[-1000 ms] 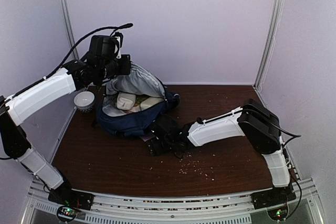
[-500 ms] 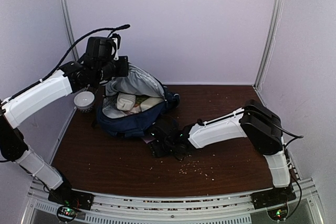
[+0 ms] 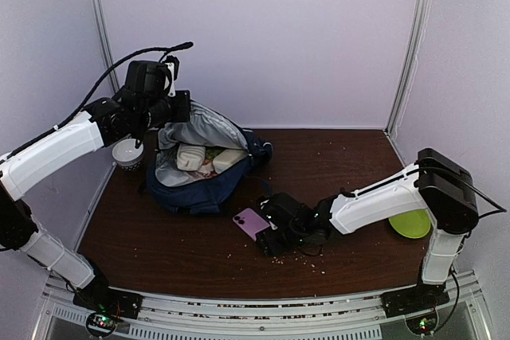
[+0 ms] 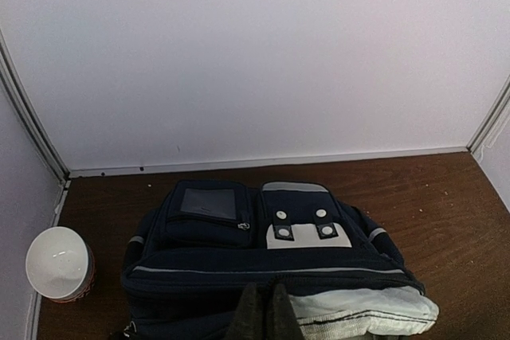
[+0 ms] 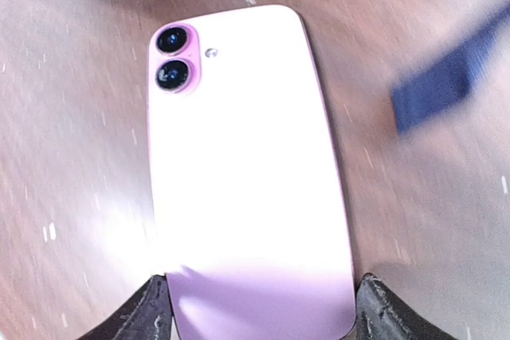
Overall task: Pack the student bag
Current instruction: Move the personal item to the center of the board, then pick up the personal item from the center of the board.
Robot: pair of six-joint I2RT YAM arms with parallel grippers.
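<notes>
**Operator:** Under your left fingers [image 4: 253, 316], what have I got?

**Spotter:** The student bag [image 4: 239, 268]. Those fingers are pressed together on a fold of cloth at the rim of its open mouth, and the buckled front pockets lie just beyond them. The grey lining [image 3: 199, 121] hangs up from that pinch while the navy body slumps on the surface [image 3: 335, 165].

**Operator:** How will it handle?

**Spotter:** Soft and floppy, I judge. A few pale items already lie inside, so it has some weight. If you let go, the mouth will likely sag shut. Take it by the stitched rim or the trim rather than the loose lining, which could slide out of your grip.

**Operator:** And the other side?

**Spotter:** Your right fingers [image 5: 151, 312] are closed against both long edges of the lilac phone [image 5: 247, 173] at its near end. Its lenses are at the far end. It looks stiff, thin and smooth, so it may slip.

**Operator:** Where is the bag from there?

**Spotter:** Ahead of those fingers, a little past the phone.
</notes>
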